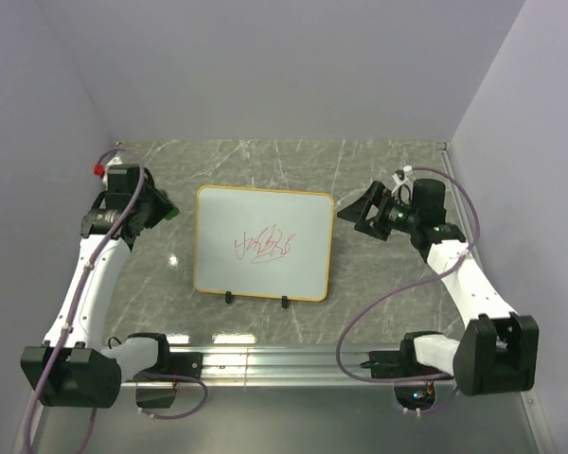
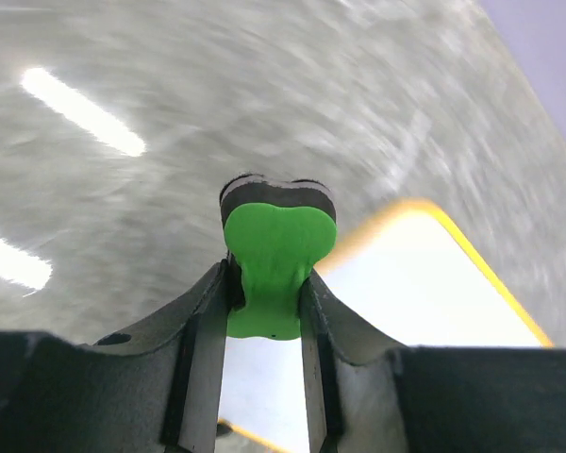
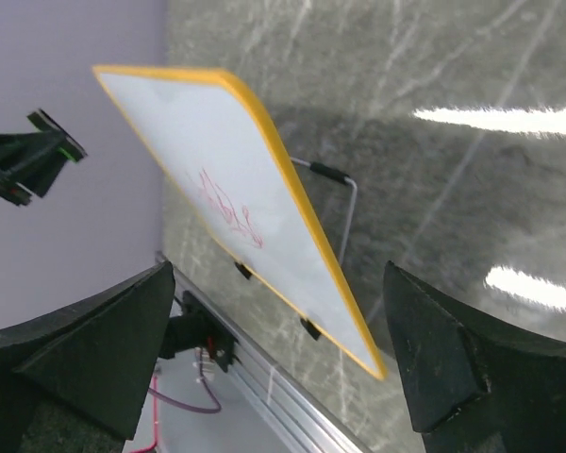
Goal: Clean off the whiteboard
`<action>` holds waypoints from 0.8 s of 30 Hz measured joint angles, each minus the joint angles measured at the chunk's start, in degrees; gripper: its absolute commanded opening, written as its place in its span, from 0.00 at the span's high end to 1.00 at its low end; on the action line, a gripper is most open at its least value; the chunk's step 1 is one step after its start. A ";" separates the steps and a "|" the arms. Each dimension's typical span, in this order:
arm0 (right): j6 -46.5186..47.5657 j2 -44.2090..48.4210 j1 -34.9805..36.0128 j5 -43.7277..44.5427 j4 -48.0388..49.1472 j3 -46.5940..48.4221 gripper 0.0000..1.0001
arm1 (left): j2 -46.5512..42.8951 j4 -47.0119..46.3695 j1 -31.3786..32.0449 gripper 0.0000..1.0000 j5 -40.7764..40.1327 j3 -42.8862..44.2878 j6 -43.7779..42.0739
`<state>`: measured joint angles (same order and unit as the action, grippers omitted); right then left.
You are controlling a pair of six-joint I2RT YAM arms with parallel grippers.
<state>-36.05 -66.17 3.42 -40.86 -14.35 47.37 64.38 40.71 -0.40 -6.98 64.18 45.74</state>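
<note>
Whiteboard (image 1: 237, 213) sits dead centre, red scribble (image 1: 265, 248) intact, so it's the approach step imo: left gripper (image 1: 166, 210) at its 10 o'clock pinches the green eraser (image 2: 275, 250), right gripper (image 1: 352, 218) at 3 o'clock gapes empty, next = pad down onto the marks w/ firm strokes.

The whiteboard (image 1: 265, 244) sits on the table (image 1: 379, 170) between the right gripper (image 1: 348, 221) and left gripper (image 1: 170, 210) holding the eraser (image 2: 275, 260).

Orange-framed whiteboard (image 1: 225, 216) leans propped, bearing red scribble (image 1: 265, 248).
</note>
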 measured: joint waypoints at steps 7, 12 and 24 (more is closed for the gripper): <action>-4.85 -7.45 -0.42 -6.05 11.32 0.00 0.19 | 4.79 -2.67 16.39 1.00 4.28 3.43 -4.44; -4.74 -10.23 -0.26 -7.54 14.36 0.00 0.36 | 9.97 -4.02 27.58 1.00 4.22 5.70 -4.57; -3.76 -15.47 4.55 -8.04 16.41 0.66 0.48 | 23.50 -7.74 42.56 1.00 4.17 11.32 -4.07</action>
<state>-39.81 -81.65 7.97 -48.90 2.07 48.03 87.88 32.97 42.15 -2.81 75.50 41.67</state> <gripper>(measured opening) 0.523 0.358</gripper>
